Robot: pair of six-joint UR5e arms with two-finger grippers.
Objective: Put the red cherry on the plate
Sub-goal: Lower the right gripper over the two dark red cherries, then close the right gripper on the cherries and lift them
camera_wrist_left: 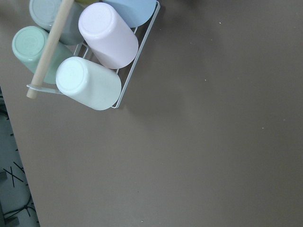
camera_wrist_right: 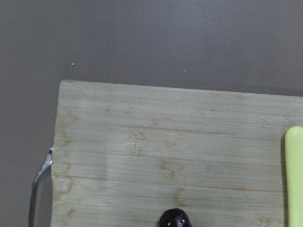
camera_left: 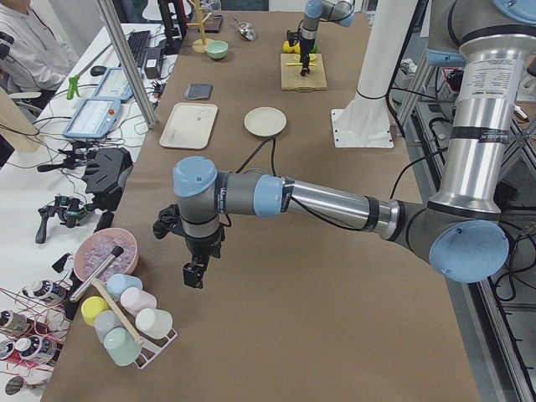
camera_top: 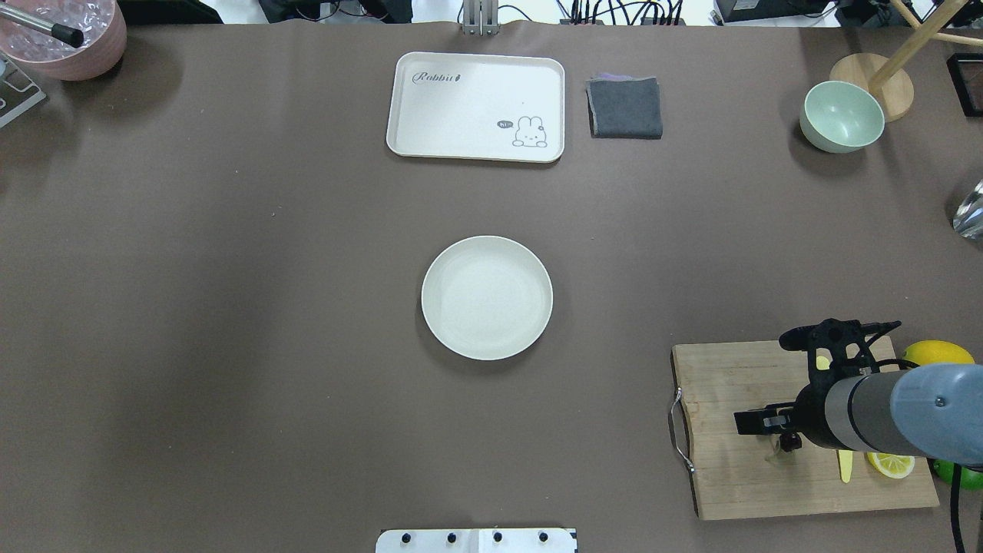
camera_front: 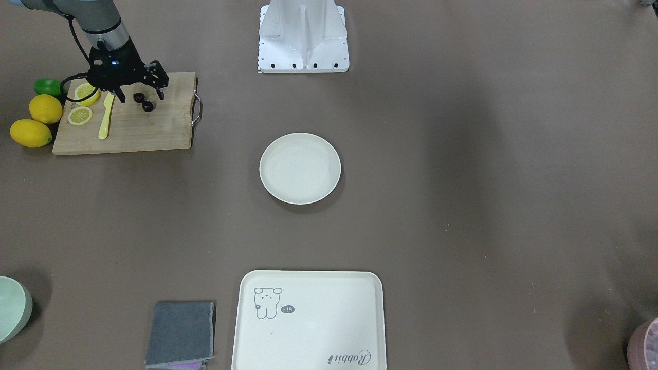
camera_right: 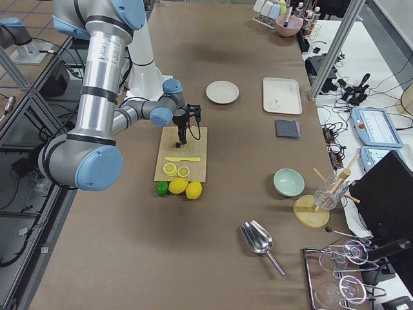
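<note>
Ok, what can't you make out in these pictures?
The red cherry: the right wrist view's bottom edge cuts it; overhead, the right arm largely hides it.
The left gripper: shows only in the left side view; open or shut unclear.
The right gripper: open over the cherry in the front view; contact unclear.

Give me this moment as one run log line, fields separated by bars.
right hand: open, over red cherry on cutting board | plate: empty
</note>
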